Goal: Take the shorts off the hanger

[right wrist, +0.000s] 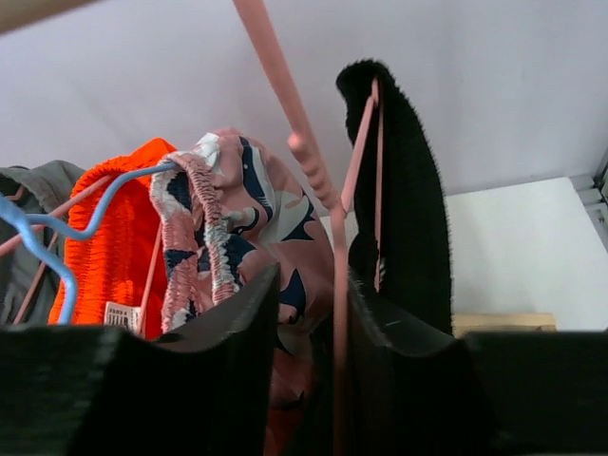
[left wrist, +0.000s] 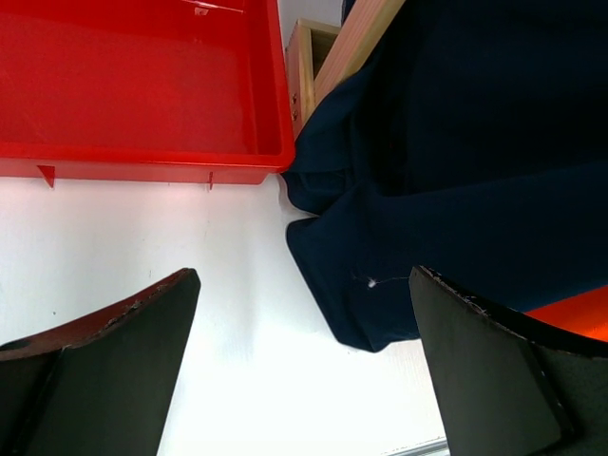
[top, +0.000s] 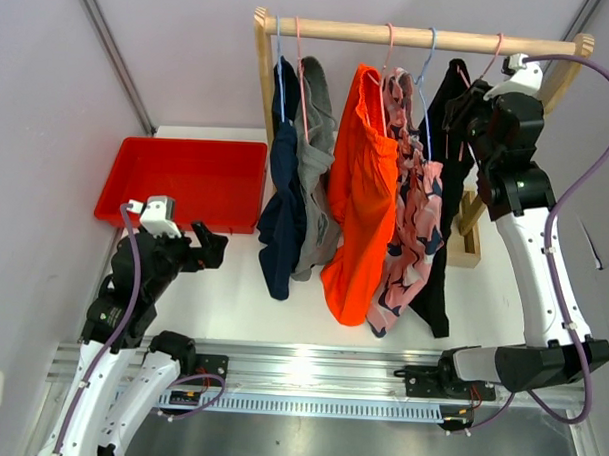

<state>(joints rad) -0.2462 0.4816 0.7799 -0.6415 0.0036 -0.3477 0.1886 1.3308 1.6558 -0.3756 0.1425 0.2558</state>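
Black pair: the black cloth shorts (top: 437, 293) are the last garment at the right end of the round wooden rail (top: 411, 36), about 1 o'clock in the overhead view. They're draped over a thin pink wire hanger (right wrist: 359, 152).
Long axis: they hang straight down, so 12 to 6 in the overhead view.
Right gripper: the right gripper (top: 461, 101) is up at rail height, and the black waistband touches it on its 9 o'clock side. On the wrist cam the waistband sits at 1 o'clock from the finger gap.
Right grip: the jaws are drawn in narrow with the hanger's pink wire running through the gap. I honestly can't tell if they're pinching it, since there looks to be a sliver of space on one side.
Left gripper: the left gripper (top: 209, 247) is low at 8 o'clock with its jaws spread wide and nothing in them. It hovers over the white tabletop (top: 232, 296) beside the shallow red plastic bin (top: 186, 179).
Left's neighbour: the hem of the navy blue cloth shorts (top: 280, 217) is at its 3 o'clock, near but not touching.
Rest of the rail: heading toward 9 o'clock from the black pair you get the pink shorts with dark navy pattern (top: 409, 232), the bright orange shorts (top: 361, 190), the grey shorts (top: 318, 138), then the navy.
Nearer arm: the right one, by a mile.
My guess: the black pair goes first and the pull has to run down toward 6. The patterned pair presses right up against it, so it could snag.
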